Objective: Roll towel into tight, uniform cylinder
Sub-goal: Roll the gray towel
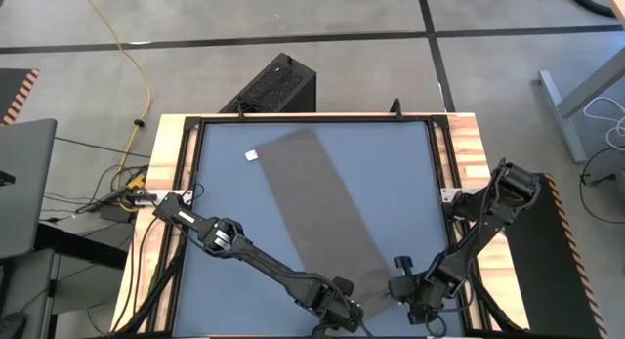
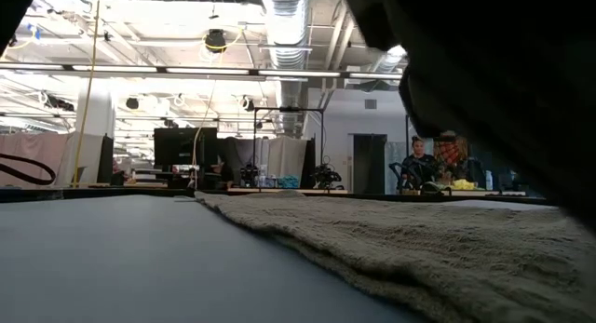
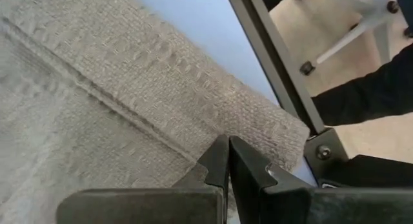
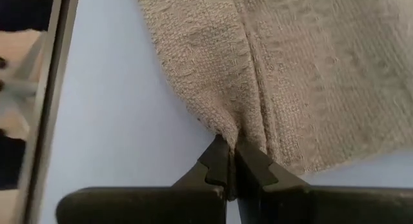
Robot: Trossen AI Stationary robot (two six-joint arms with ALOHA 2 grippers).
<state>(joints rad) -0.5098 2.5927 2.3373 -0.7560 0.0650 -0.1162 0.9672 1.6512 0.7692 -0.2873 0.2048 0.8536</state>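
The taupe towel point(image 1: 317, 207) lies flat as a long strip, slanting from the table's far middle to its near right. A small white tag point(image 1: 251, 155) shows beside its far corner. Both grippers are at its near end. My left gripper point(image 1: 344, 305) is shut, with its tips over the cloth point(image 3: 97, 88) beside the hem, close to a corner point(image 3: 300, 130). My right gripper point(image 1: 402, 288) is shut on the towel's edge point(image 4: 310, 69). In the low view the towel point(image 2: 447, 248) lies on the tabletop under a dark arm point(image 2: 503, 72). My left gripper point(image 3: 228, 141) has its shut fingertips slanting down onto the towel's near end, next to the hem seam point(image 3: 161, 137). The cloth lies flat there, with no pucker, and I cannot tell whether any is caught between the fingers. My right gripper point(image 4: 230, 145) pinches the towel's near edge where the hem seam point(image 4: 248, 130) meets it, slanting down from above. The cloth puckers into a small fold at the fingertips. The rest of the towel lies flat on the table.
A black metal frame point(image 1: 435, 173) borders the blue-grey tabletop and runs close to both grippers point(image 3: 277, 62) point(image 4: 48, 88). A black box point(image 1: 278, 85) stands on the floor beyond the far edge. People point(image 2: 438, 160) sit far back in the room.
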